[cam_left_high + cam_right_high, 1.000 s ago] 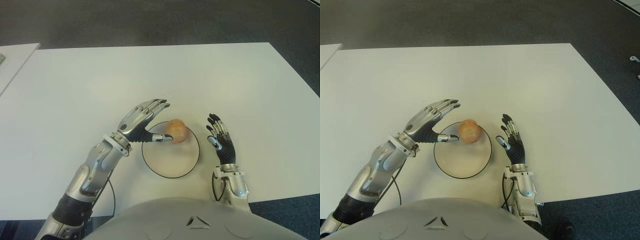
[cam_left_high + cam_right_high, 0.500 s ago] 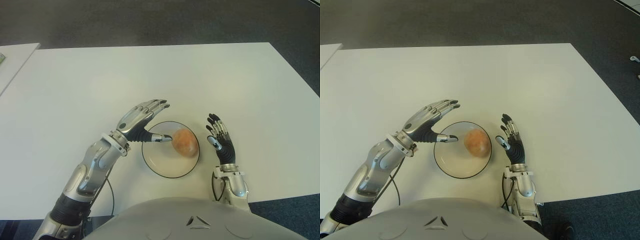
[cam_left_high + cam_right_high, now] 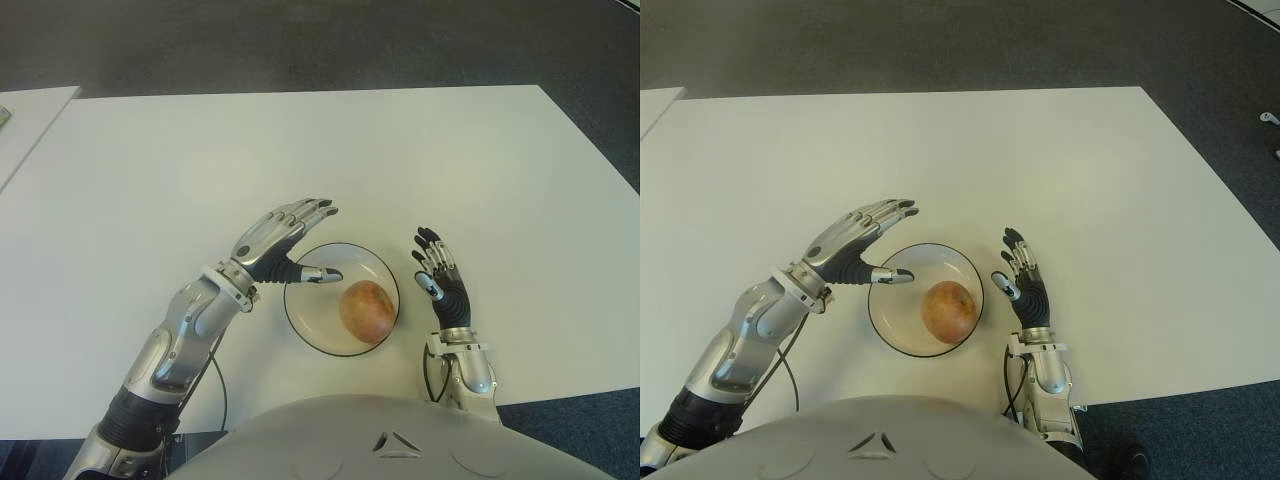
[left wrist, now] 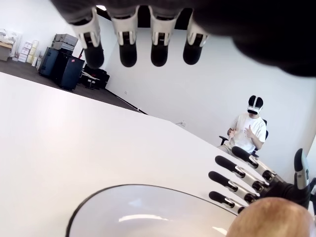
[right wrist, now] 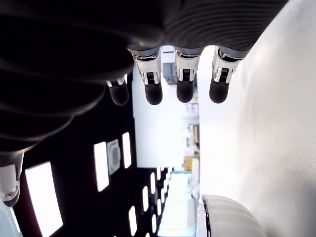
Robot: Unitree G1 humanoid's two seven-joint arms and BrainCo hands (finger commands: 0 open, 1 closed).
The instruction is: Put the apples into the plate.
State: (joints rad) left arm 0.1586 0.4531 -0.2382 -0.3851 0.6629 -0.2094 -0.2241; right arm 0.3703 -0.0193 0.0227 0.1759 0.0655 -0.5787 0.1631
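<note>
Well, the left hand [image 3: 283, 246] hovered at the plate's [image 3: 308, 322] left rim, fingers spread wide, holding nothing, its thumb reaching over the edge. One apple [image 3: 366, 310] sat inside the plate, right of centre. Just beside the plate, the right hand [image 3: 441, 283] was open and empty.

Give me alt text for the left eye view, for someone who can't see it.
An apple sits inside a round white plate on a white table. The robot's open left hand hovers at the plate's left edge, and its open right hand shows just right of the plate.
</note>
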